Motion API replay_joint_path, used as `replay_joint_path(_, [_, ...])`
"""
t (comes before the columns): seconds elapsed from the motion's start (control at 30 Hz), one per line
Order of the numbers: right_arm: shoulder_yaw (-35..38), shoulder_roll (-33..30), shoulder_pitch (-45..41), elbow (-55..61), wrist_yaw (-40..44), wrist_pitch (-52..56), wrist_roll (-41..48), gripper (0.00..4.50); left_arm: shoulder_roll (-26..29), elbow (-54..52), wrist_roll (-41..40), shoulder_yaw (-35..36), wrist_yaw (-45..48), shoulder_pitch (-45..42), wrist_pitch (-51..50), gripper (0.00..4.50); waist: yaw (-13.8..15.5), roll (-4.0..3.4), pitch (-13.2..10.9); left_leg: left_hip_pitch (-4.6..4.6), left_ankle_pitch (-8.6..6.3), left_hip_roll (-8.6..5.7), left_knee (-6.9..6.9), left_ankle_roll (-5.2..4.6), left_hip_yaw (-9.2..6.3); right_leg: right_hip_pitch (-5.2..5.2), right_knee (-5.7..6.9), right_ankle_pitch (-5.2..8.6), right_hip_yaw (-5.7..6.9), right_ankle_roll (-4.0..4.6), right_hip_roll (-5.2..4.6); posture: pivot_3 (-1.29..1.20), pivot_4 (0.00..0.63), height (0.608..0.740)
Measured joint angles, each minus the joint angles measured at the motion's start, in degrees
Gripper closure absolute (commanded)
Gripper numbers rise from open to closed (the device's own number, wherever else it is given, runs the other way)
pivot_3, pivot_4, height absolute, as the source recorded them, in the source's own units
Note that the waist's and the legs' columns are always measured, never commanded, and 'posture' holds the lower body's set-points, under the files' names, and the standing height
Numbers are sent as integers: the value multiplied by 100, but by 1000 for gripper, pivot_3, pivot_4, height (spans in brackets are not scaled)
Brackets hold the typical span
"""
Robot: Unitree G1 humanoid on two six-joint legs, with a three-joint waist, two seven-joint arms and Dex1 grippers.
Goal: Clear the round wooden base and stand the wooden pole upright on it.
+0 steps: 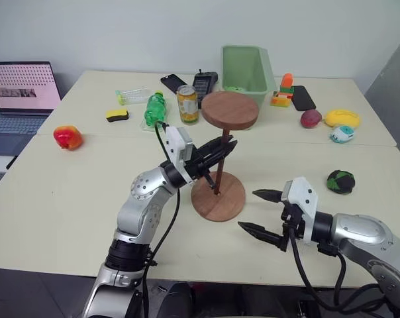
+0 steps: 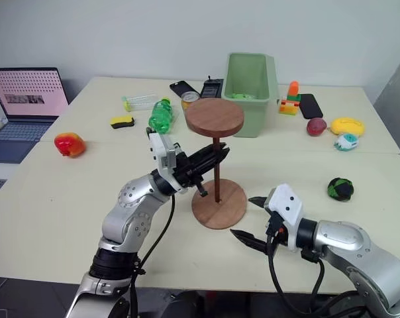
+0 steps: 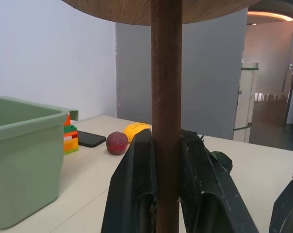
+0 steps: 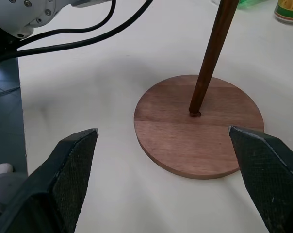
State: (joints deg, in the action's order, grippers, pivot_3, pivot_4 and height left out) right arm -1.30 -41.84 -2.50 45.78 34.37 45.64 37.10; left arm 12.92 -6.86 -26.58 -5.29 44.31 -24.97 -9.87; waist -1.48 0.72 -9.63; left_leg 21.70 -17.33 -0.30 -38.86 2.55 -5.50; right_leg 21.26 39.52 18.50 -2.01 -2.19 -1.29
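Note:
The round wooden base [image 1: 218,197] lies flat on the table in front of me, with nothing else on it. The wooden pole [image 1: 220,162] stands upright with its lower end in the base's centre hole [image 4: 194,114], and its fixed disc [image 1: 230,109] is at the top. My left gripper [image 1: 223,151] is shut on the pole at mid-height, one finger [image 3: 134,189] on each side of the rod. My right gripper [image 1: 260,211] stands open just right of the base, near the table's front edge, holding nothing.
A green bin [image 1: 245,69], a yellow can [image 1: 187,104], a green bottle [image 1: 155,109] and phones sit behind the base. A red fruit [image 1: 67,137] lies at the left, a dark green ball [image 1: 340,181] at the right. A laptop [image 1: 20,99] stands far left.

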Motion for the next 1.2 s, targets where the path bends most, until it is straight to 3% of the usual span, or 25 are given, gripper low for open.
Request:
replay_joint_path(0.6, [-6, -36, 20, 0, 14, -3, -5, 0, -130, 2, 69, -120, -51, -59, -75, 4239, 3, 0, 0, 5, 0, -1, 1, 0, -2, 0, -8, 0, 2, 0, -3, 0, 150, 740])
replay_joint_path(1.2, [-6, -38, 24, 2, -2, -4, -6, 0, -159, 129, 207, -141, 90, 177, 538, 4239, 8, -1, 1, 1, 0, 3, 3, 0, -1, -1, -7, 0, 1, 0, -3, 0, 150, 740])
